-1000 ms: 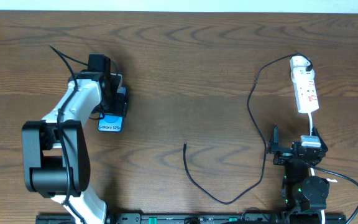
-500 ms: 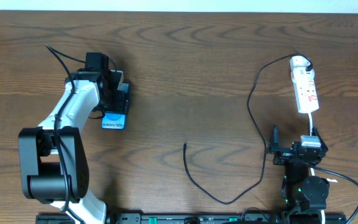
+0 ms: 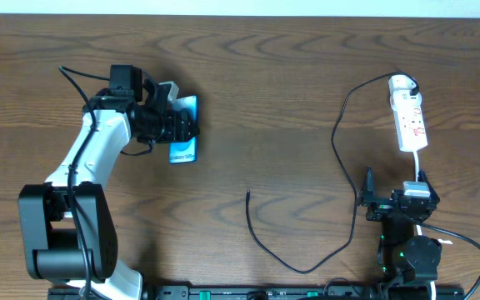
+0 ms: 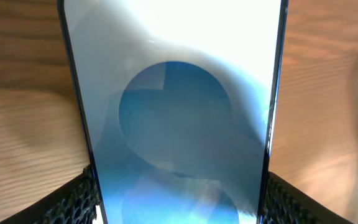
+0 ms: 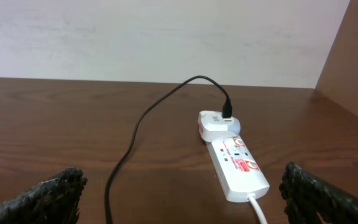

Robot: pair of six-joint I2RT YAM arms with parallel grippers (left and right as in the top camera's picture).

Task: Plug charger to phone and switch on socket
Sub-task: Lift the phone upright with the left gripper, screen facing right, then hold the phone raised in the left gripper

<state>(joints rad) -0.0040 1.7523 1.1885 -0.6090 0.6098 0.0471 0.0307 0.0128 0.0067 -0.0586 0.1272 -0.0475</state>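
The left end effector (image 3: 170, 125) grips the phone (image 3: 185, 127) by its long edges in the upper left of the overhead frame. The blue screen is glare-washed, and the print on its white strip reads Galaxy S25+. The right end effector (image 5: 182, 186) stands wide and empty at lower right. Above it lies the white power strip (image 3: 409, 117), its red markings illegible. The black charger cable (image 3: 334, 142) loops across the desk (image 3: 265, 83) from an adapter (image 5: 215, 124) on the strip, its free tip (image 3: 248, 195) at centre.
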